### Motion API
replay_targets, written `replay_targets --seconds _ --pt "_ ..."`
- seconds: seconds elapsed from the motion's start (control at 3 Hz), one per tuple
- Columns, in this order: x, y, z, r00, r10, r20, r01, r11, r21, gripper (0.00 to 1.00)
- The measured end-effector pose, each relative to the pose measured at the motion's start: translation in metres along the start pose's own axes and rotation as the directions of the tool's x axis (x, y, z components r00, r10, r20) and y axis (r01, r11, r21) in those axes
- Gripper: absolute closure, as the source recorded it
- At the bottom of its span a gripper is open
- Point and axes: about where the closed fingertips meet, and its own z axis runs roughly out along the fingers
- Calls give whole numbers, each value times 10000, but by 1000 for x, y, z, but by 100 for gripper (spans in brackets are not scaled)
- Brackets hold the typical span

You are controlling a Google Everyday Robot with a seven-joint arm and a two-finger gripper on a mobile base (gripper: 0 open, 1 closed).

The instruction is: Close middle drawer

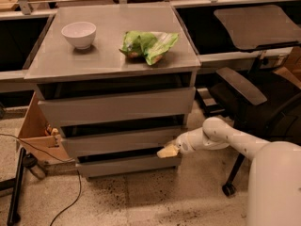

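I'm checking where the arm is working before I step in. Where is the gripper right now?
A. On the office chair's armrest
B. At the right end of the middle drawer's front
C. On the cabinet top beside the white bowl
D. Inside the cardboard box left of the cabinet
B: the gripper is low at the right end of the middle drawer front, which stands slightly out from the cabinet, well below the cabinet top.
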Motion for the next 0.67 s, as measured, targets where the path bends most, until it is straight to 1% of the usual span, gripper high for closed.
replay_targets --seconds 0.33,0.67 --pt "0 0 0 10000 0 -1 0 10000 -2 0" --pt "0 0 0 10000 0 -1 0 10000 -2 0"
